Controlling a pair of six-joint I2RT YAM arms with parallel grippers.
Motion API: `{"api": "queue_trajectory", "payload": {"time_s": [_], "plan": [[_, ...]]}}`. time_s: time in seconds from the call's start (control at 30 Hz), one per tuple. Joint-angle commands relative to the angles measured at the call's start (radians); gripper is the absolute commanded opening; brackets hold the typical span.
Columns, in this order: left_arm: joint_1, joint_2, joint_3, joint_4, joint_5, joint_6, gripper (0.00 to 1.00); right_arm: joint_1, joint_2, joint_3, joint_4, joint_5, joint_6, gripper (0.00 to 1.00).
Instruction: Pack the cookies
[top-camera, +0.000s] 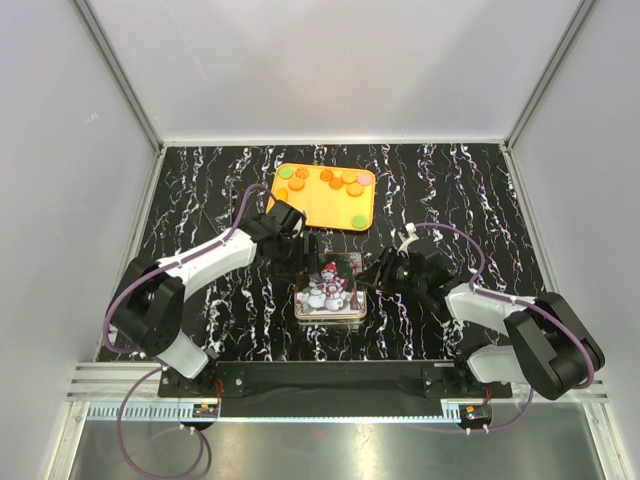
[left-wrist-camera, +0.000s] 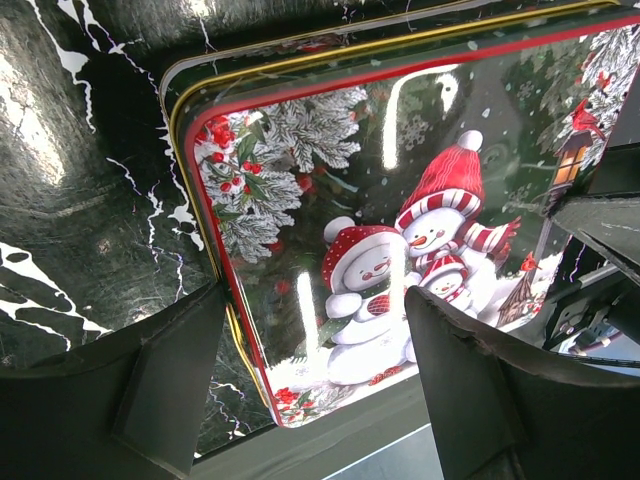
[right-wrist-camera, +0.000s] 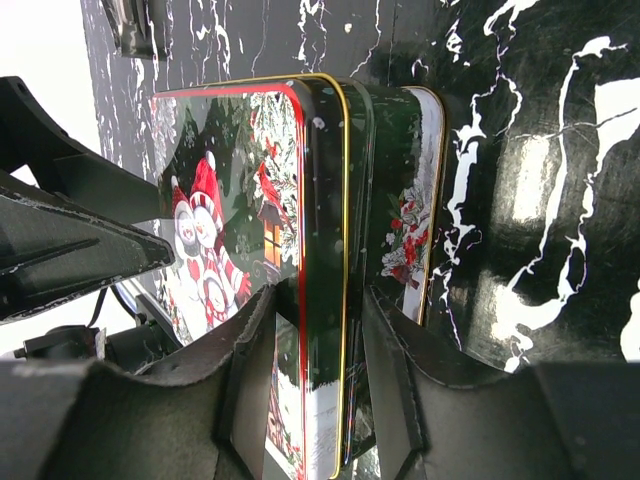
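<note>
Nearest the camera, the two arm bases are bolted to a rail in front of the Christmas tin (top-camera: 330, 290), the left arm (top-camera: 160, 300) to the tin's left and the right arm (top-camera: 530, 340) to its right. The tin is a rectangular box with snowmen on its lid. It sits mid-table on the black marbled table (top-camera: 200, 200), and the lid looks to be on. The left gripper (left-wrist-camera: 315, 300) hovers over the tin's left side with its fingers spread wide and nothing between them. One finger is above the lid and the other is over the table just beside the tin. The right gripper (right-wrist-camera: 318, 300) is at the tin's right edge, its fingers set narrowly astride the lid's rim. Whether they are actually pinching the rim cannot be told. Beyond the tin, at the far side of the table, lies the orange tray (top-camera: 322, 222), and the cookies (top-camera: 337, 183) are scattered flat across it. They are small discs, mostly orange, with a few green and one pink. They are well apart from the tin, and none can be seen in it. The cookies are likely light, stiff and easily chipped, and they may slide on the smooth tray. Each is probably best pinched gently across its edges from above. The lid would have to come off first.
</note>
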Motion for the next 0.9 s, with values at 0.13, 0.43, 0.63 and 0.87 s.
{"api": "queue_trajectory", "payload": {"time_s": [0.13,0.43,0.63,0.87], "plan": [[-0.036,0.045,0.013,0.087,0.069,-0.012,0.77,0.018,0.038,-0.021,0.044,-0.002,0.015,0.21],[-0.022,0.012,0.010,0.055,0.061,0.012,0.78,0.018,-0.040,0.027,-0.096,0.058,-0.032,0.53],[-0.007,-0.016,0.037,0.021,0.056,0.031,0.80,0.015,-0.072,0.113,-0.199,0.092,-0.080,0.62],[0.027,-0.031,0.075,-0.019,0.053,0.055,0.82,-0.020,-0.042,0.143,-0.177,0.062,-0.086,0.68]]}}
